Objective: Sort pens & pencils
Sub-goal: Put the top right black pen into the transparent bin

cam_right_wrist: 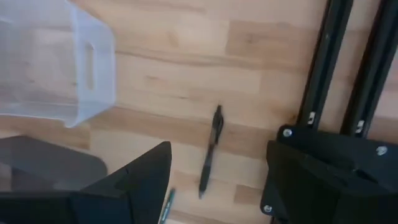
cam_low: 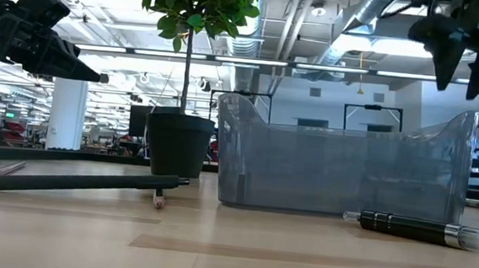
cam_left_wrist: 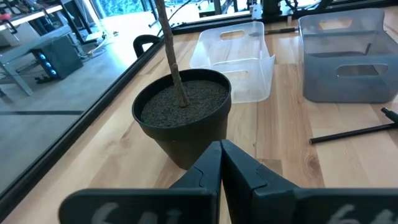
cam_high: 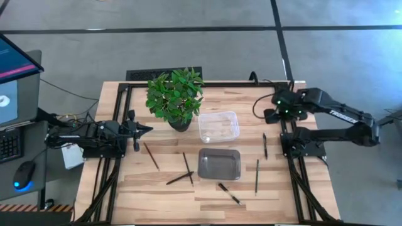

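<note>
We hold the right tool [cam_right_wrist: 214, 186] apart above a black pen [cam_right_wrist: 210, 151] — lengthwise along the counter's [cam_high: 276, 188] right rail — left tool [cam_high: 146, 130] closed, farther.

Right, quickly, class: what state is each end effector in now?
Left end effector: closed, holding nothing, near the plant pot.
Right end effector: open, empty, above a black pen.
</note>
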`<state>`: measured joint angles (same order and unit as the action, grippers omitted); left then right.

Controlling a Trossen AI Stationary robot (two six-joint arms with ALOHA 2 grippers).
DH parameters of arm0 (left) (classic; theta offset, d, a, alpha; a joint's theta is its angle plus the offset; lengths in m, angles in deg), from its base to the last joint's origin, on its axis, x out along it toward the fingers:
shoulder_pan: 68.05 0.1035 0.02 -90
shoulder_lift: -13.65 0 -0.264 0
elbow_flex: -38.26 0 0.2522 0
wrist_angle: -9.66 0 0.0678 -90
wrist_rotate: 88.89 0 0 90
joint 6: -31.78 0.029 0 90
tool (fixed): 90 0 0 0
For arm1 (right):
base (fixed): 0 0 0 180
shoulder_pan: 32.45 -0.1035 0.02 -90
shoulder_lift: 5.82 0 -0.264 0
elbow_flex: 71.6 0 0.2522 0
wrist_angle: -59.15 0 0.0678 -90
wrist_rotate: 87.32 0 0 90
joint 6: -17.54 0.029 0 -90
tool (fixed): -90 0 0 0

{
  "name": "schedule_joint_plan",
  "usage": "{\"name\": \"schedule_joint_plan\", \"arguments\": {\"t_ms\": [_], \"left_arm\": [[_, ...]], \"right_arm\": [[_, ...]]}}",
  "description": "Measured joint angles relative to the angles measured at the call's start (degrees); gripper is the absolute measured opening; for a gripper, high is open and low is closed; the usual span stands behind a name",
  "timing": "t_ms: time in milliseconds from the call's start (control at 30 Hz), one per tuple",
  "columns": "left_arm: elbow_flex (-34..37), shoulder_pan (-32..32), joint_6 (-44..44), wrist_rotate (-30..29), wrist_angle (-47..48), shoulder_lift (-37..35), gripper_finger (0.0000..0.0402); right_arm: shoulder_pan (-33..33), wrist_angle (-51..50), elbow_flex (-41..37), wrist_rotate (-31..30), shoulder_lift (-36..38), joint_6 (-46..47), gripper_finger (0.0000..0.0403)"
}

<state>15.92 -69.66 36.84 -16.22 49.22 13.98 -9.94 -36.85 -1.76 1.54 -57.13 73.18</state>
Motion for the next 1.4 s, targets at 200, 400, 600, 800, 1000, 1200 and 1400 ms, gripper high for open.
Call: {"name": "schedule_joint_plan", "arguments": {"t_ms": [200, 400, 600, 800, 1000, 1200, 1400], "left_arm": [[0.0, 0.0, -0.2, 0.1, 0.0, 0.0, 0.0000], [0.0, 0.0, -0.3, 0.1, 0.0, 0.0, 0.0000], [0.0, 0.0, -5.1, 0.2, 0.0, 0.0, 0.0000], [0.0, 0.0, -9.4, 0.2, 0.1, 0.0, 0.0000], [0.0, 0.0, -9.3, 0.4, 0.2, 0.0, 0.0000], [0.0, 0.0, -9.3, 0.4, 0.3, 0.0, 0.0000], [-0.1, 0.0, -9.4, 0.4, 0.4, 0.0, 0.0000]], "right_arm": [[-7.2, 4.2, -5.0, -0.5, 0.0, 7.2, 0.0286], [-13.3, 11.6, -11.0, -0.6, 0.0, 11.1, 0.0286], [-17.6, 19.3, -16.6, -0.6, -0.6, 13.5, 0.0286], [-20.0, 19.3, -17.8, -0.6, -2.3, 16.8, 0.0286], [-22.5, 19.5, -17.8, -0.6, -5.9, 19.2, 0.0286], [-23.6, 20.1, -17.9, -1.7, -11.0, 17.3, 0.0286], [-23.1, 21.5, -20.2, -1.7, -12.8, 15.4, 0.0286]]}}
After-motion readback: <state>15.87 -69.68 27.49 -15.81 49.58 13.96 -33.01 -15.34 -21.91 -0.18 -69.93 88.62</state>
